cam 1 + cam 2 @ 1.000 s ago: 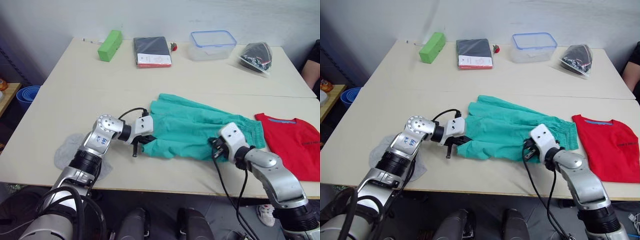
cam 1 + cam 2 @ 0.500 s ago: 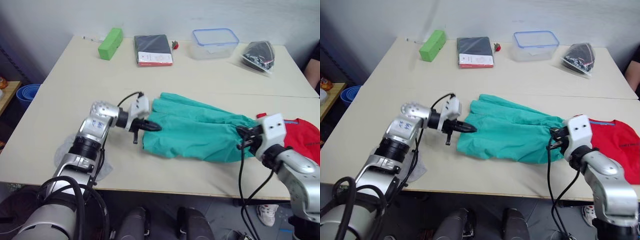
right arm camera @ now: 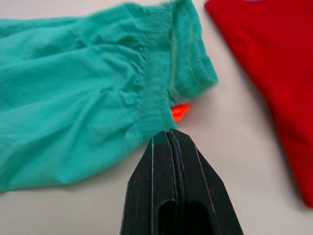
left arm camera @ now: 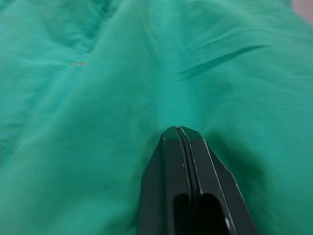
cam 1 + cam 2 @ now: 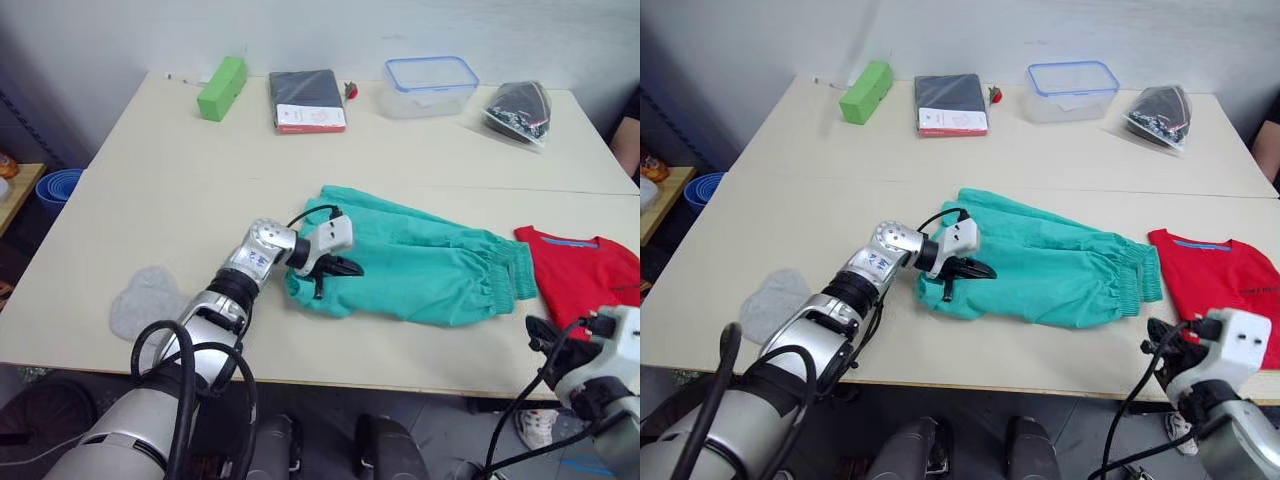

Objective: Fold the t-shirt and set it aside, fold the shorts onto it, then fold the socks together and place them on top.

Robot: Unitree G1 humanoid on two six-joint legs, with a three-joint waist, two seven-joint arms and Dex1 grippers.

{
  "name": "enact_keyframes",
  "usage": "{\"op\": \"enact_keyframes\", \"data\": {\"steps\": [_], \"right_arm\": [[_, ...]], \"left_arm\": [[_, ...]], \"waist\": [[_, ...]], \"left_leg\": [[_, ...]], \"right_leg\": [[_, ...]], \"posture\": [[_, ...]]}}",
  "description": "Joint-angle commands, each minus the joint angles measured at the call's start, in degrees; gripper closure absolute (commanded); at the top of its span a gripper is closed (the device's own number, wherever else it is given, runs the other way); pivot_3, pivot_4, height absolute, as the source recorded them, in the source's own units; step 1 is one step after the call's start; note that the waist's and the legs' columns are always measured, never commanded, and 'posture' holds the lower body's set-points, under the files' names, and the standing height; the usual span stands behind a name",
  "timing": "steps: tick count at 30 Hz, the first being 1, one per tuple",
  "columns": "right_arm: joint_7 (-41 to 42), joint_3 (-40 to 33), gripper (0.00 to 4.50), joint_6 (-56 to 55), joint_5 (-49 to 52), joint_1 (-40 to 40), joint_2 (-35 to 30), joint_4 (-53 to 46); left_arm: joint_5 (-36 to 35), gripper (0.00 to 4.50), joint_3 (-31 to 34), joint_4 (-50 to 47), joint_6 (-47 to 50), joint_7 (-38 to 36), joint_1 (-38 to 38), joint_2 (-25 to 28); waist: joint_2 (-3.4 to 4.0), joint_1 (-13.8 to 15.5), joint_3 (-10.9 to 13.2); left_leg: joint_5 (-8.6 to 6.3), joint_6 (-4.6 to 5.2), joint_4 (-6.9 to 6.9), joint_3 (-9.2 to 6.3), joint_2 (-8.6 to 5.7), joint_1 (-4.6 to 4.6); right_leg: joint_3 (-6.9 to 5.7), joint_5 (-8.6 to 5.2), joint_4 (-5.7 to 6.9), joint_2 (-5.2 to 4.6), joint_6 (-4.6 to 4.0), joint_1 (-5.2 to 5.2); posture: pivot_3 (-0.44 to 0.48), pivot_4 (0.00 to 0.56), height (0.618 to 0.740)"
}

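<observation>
The teal-green shorts (image 5: 420, 265) lie spread across the table's middle, waistband to the right, with a bit of orange drawstring (image 3: 181, 111) showing under it. My left gripper (image 5: 348, 268) is shut and its tips rest on the shorts' left part, with no fabric visible between the fingers (image 4: 168, 147). My right gripper (image 5: 1157, 335) is shut and empty, pulled back at the front right table edge and pointing toward the waistband (image 3: 186, 73). The red t-shirt (image 5: 585, 275) lies flat right of the shorts. The grey socks (image 5: 145, 300) lie at the front left.
Along the far edge stand a green block (image 5: 220, 88), a black folder (image 5: 305, 102), a clear lidded container (image 5: 430, 87) and a dark plastic bag (image 5: 515, 110). A blue bucket (image 5: 55, 190) sits beyond the left side. A person's arm (image 5: 628, 140) shows at the right.
My right gripper moved off the shorts and drew back to the front right edge. My left gripper slid right, from the shorts' left edge onto the fabric.
</observation>
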Motion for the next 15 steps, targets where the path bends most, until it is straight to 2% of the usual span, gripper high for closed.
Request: {"op": "enact_keyframes", "data": {"steps": [1,6,9,12,15], "right_arm": [[-3.43,-0.64,3.85,-1.83,7.02,0.94,3.11,1.82],[-9.92,4.1,2.17,-5.28,17.62,-0.57,7.96,6.72],[-15.07,6.63,1.01,-9.29,21.32,-2.23,9.86,10.2],[-19.71,8.56,0.04,-13.67,24.3,-3.73,10.94,13.86],[-22.28,10.63,0.04,-17.65,24.86,-5.69,10.7,18.63]], "left_arm": [[1.68,4.5,0.42,3.52,-2.26,0.82,-0.35,-0.77],[1.89,4.5,1.56,4.37,-3.21,-0.01,-0.61,-1.01],[1.91,4.5,2.2,3.84,-3.0,-0.63,-0.58,-0.85],[1.77,4.5,2.58,3.0,-2.72,-1.5,-0.37,-0.37],[1.92,4.5,2.81,2.64,-2.55,-1.71,-0.28,0.02]], "waist": [[0.0,-0.07,-0.01],[0.0,-0.18,-0.01],[0.0,-0.25,-0.01],[0.0,-0.3,-0.01],[-0.01,-0.47,-0.02]], "left_leg": [[-0.05,0.08,-0.01,0.03,0.0,0.04],[-0.15,0.27,-0.03,-0.05,0.0,0.03],[-0.15,0.26,-0.04,-0.05,0.0,0.03],[-0.07,0.1,-0.07,-0.06,0.0,0.02],[-0.02,-0.01,-0.08,-0.04,0.0,0.02]], "right_leg": [[0.0,0.0,-0.01,0.0,0.0,0.01],[0.2,0.01,-0.01,-0.08,-0.01,0.0],[0.27,0.01,-0.01,-0.09,-0.01,-0.01],[0.3,0.01,-0.03,-0.09,-0.01,-0.01],[0.29,0.01,-0.06,-0.07,-0.01,-0.01]], "posture": [[0.0,0.15,0.74],[0.0,0.15,0.74],[0.0,0.15,0.74],[0.0,0.15,0.74],[0.0,0.15,0.74]]}}
